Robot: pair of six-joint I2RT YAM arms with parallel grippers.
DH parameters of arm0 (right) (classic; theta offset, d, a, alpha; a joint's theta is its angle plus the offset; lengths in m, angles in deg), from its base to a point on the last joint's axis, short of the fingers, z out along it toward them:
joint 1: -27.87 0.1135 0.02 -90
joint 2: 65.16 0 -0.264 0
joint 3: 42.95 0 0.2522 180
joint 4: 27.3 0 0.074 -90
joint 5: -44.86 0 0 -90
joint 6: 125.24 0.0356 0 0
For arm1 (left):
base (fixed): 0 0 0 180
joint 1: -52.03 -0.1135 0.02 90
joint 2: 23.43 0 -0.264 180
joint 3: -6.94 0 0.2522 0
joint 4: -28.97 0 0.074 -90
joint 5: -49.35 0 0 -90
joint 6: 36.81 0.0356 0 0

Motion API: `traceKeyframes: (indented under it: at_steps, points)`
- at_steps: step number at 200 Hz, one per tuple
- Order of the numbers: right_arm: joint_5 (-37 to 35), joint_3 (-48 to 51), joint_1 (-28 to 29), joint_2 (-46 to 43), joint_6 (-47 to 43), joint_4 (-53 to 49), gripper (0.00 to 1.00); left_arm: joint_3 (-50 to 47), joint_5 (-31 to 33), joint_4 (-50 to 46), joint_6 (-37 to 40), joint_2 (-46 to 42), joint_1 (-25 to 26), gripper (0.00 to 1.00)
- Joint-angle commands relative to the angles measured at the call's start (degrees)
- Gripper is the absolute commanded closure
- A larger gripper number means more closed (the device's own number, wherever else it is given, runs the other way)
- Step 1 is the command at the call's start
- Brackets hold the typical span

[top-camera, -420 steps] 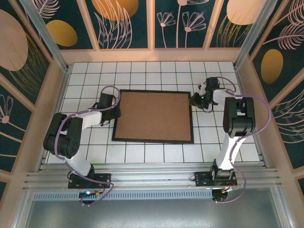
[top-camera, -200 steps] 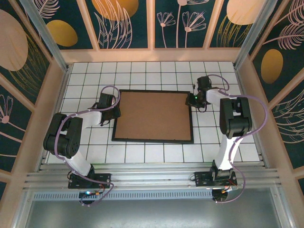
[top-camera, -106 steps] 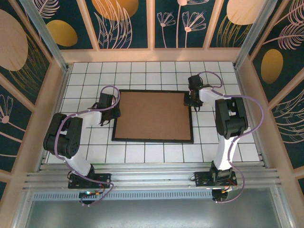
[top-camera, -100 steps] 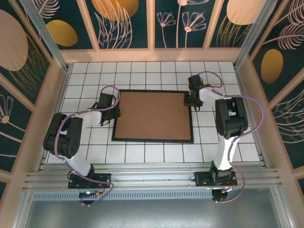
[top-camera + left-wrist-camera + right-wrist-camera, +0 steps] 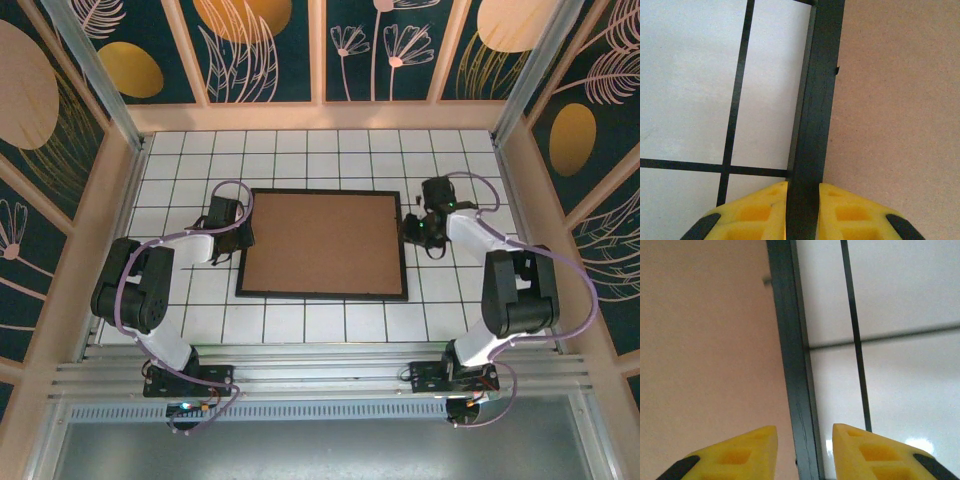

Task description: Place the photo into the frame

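Note:
The thin black frame point(image 5: 320, 296) lies flat on the tiled table with a brown backing board point(image 5: 322, 243) inside it. The photo is hidden. My left gripper point(image 5: 243, 236) is at the frame's left side, and in the left wrist view its yellow fingers point(image 5: 760, 212) press both sides of the black rail point(image 5: 817, 100), shut on it. My right gripper point(image 5: 408, 230) is at the frame's right side. In the right wrist view it point(image 5: 805, 440) straddles the right rail point(image 5: 790, 340), open, with a gap on each side.
White tiles with dark grout point(image 5: 300, 150) surround the frame. Wooden walls point(image 5: 320, 115) close in the far side and both flanks of the table. The brown board point(image 5: 705, 340) lies left of the rail under the right gripper.
The right gripper slid from the frame's far right corner back along the right rail toward me, and its elbow swung out to the right. The left arm stayed still.

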Motion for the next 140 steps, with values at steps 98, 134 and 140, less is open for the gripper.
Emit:
traceKeyframes:
  at_steps: [98, 134, 140]
  points:
    - [3.16, 4.94, 0.37, -0.55, 1.65, -0.19, 0.73, -0.50, -1.18, -1.39, -1.47, -1.04, 0.69, 0.80]
    - [4.19, 4.88, 0.55, 1.23, 1.25, 0.39, 0.73, -0.60, -1.30, -1.34, -1.38, -1.04, 0.70, 0.80]
    - [4.30, 5.01, 0.55, 1.37, 1.19, 0.51, 0.73, -0.59, -1.23, -1.34, -1.38, -0.98, 0.70, 0.80]
